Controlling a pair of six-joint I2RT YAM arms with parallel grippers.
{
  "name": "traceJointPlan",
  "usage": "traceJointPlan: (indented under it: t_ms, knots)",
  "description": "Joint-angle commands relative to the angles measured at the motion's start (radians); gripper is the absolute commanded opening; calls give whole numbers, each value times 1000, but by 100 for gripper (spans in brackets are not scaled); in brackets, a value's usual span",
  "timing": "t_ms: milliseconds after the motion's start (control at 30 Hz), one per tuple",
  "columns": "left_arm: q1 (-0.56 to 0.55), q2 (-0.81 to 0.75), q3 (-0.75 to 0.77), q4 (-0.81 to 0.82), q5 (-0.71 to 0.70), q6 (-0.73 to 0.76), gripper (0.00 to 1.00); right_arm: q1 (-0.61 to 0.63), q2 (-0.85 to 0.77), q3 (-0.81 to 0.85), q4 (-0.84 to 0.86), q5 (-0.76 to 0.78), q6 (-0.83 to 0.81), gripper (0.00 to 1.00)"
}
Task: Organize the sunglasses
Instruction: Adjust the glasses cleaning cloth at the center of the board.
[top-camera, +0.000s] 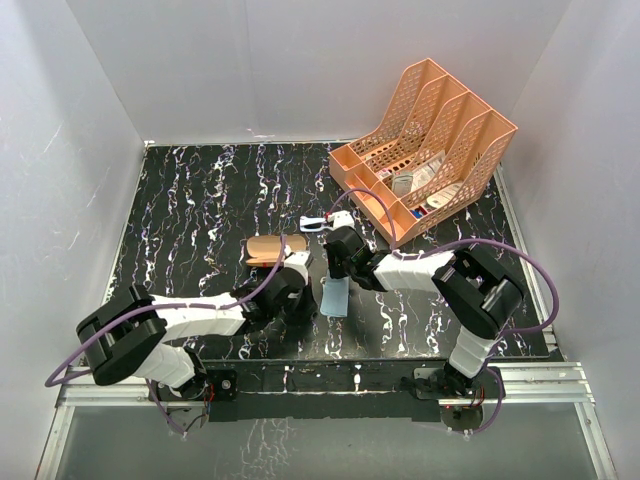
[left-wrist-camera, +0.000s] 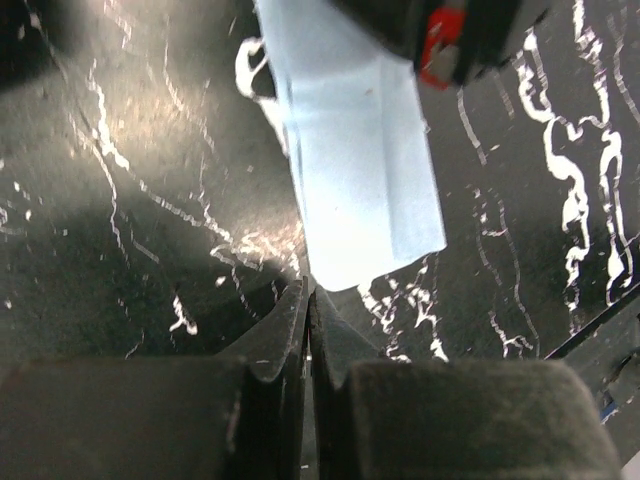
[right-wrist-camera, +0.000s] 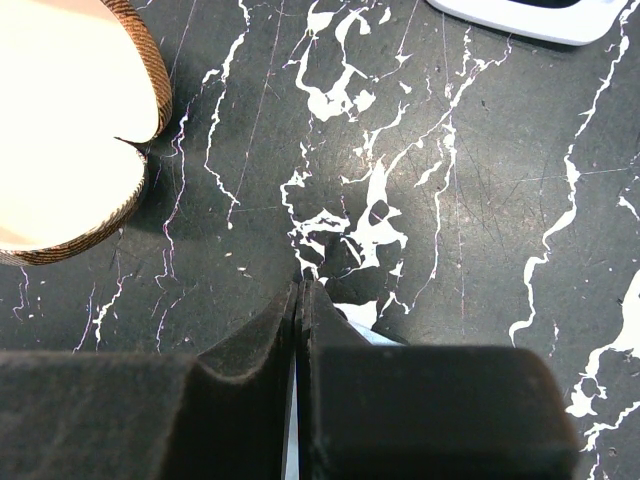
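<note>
The sunglasses (top-camera: 313, 223), white-framed, lie on the black marbled table beyond both grippers; their edge shows in the right wrist view (right-wrist-camera: 530, 20). The brown plaid case (top-camera: 277, 248) lies open just left of them, its cream inside (right-wrist-camera: 60, 130) showing. A light blue cloth (top-camera: 334, 297) stretches between the two grippers. My left gripper (top-camera: 310, 303) is shut with the cloth's near corner (left-wrist-camera: 360, 170) at its tips (left-wrist-camera: 308, 292). My right gripper (top-camera: 340, 268) is shut (right-wrist-camera: 300, 285), with a strip of cloth (right-wrist-camera: 375, 335) under and between its fingers.
An orange slotted desk organiser (top-camera: 425, 150) holding small items stands at the back right, close behind the right arm. White walls enclose the table on three sides. A metal rail (top-camera: 320, 385) runs along the near edge.
</note>
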Motion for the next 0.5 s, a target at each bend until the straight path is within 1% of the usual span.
traceJointPlan:
  t_ms: [0,67,233,467]
  knots:
    - [-4,-23,81,-1,-51,80,0,6,-12,-29,-13,13,11,0]
    - [-4,-18,96,25,-61,99,0,6,-10,-29,-13,11,11,0]
    - [-3,78,136,97,-51,127,0,6,-5,-25,-12,11,9,0]
    - [-4,162,140,171,-54,131,0,6,-6,-23,-14,6,4,0]
